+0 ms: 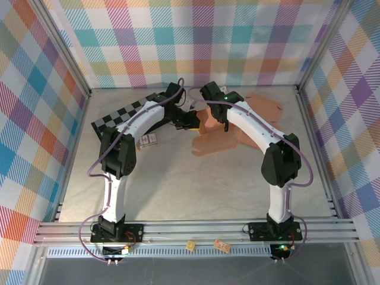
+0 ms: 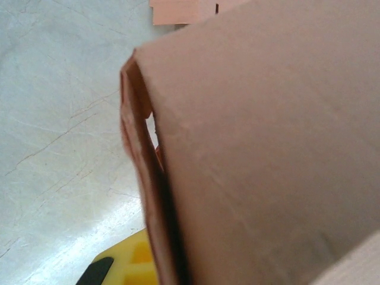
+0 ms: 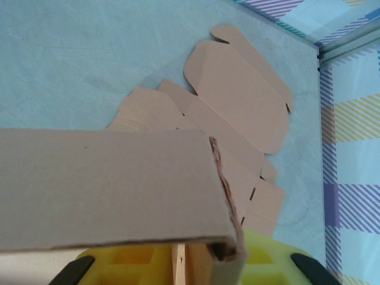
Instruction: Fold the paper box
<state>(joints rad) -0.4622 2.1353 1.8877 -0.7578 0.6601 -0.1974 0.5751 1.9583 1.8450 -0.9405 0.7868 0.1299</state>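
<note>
1. The paper box (image 1: pixel 264 110) is a brown corrugated die-cut. It sits far centre-right on the table (image 1: pixel 178 184) and reaches from between the arms out to the right.
2. Most of it is unfolded. Rounded flaps (image 3: pixel 237 89) and slotted panels lie flat on the table.
3. One panel (image 2: pixel 267 148) is raised off the surface. Its edge shows two layers with a small gap between them.
4. The left gripper (image 1: pixel 187 122) is clenched, pinching that raised wall.
5. Right gripper (image 3: pixel 184 267): a folded panel corner sits over its yellow fingers. Can't tell if it is gripping or released.
6. A checkerboard sheet (image 1: pixel 119 116) lies far left, close beside the box.
</note>
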